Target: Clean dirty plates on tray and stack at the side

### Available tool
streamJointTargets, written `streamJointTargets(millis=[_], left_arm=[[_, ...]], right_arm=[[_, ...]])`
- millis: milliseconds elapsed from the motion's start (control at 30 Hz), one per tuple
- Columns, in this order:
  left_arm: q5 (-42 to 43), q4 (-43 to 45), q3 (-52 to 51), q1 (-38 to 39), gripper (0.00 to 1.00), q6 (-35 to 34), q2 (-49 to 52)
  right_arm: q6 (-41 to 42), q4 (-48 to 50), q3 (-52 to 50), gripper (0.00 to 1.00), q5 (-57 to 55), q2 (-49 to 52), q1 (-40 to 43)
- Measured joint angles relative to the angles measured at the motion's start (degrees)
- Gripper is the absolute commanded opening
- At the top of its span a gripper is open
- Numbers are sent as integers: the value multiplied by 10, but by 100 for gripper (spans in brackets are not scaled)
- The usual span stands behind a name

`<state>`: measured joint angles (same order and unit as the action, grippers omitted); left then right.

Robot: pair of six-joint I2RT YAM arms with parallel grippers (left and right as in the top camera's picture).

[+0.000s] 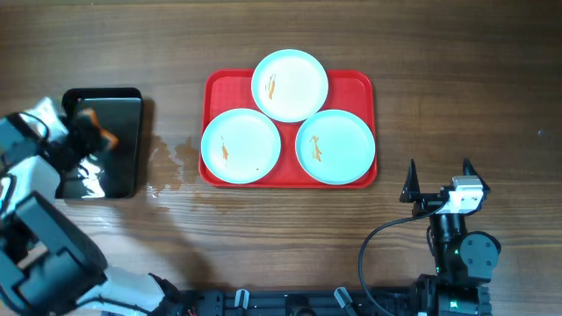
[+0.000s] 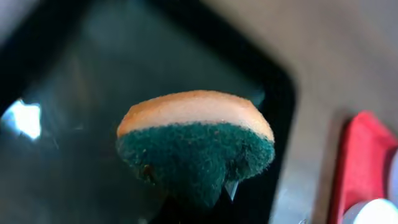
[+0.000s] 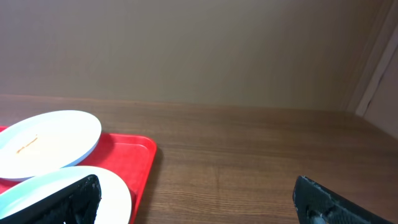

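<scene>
Three pale aqua-white plates lie on the red tray [image 1: 216,88]: one at the back [image 1: 290,84], one front left [image 1: 241,146], one front right [image 1: 335,147], each with small orange smears. My left gripper [image 1: 92,133] is over the black tray [image 1: 123,167] and is shut on a sponge [image 2: 195,149] with a green scrub side and an orange top. My right gripper [image 1: 438,179] is open and empty, above the table near the front right of the red tray [image 3: 134,158]. Two plates show in the right wrist view, one farther [image 3: 46,143] and one nearer [image 3: 115,193].
A black glossy tray sits at the left of the table. A wet patch [image 1: 171,162] lies on the wood between the black tray and the red tray. A black cable [image 1: 378,241] loops by the right arm's base.
</scene>
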<state>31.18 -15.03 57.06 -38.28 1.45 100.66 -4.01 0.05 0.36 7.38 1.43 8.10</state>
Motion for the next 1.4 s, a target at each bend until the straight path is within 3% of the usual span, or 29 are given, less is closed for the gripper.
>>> streamJointTargets(millis=[100, 400, 667, 1033, 1300, 1400], left_arm=[[17, 4, -9, 0, 4, 0, -6], [29, 47, 15, 0, 4, 2, -195], [-38, 12, -34, 0, 4, 13, -33], [22, 70, 0, 0, 4, 15, -171], [21, 40, -36, 0, 4, 15, -41], [20, 37, -38, 0, 4, 15, -53]], right_arm=[[0, 0, 0, 100, 0, 0, 0], [0, 0, 0, 100, 0, 0, 0], [0, 0, 0, 100, 0, 0, 0], [0, 0, 0, 100, 0, 0, 0], [0, 0, 0, 100, 0, 0, 0], [0, 0, 0, 100, 0, 0, 0]])
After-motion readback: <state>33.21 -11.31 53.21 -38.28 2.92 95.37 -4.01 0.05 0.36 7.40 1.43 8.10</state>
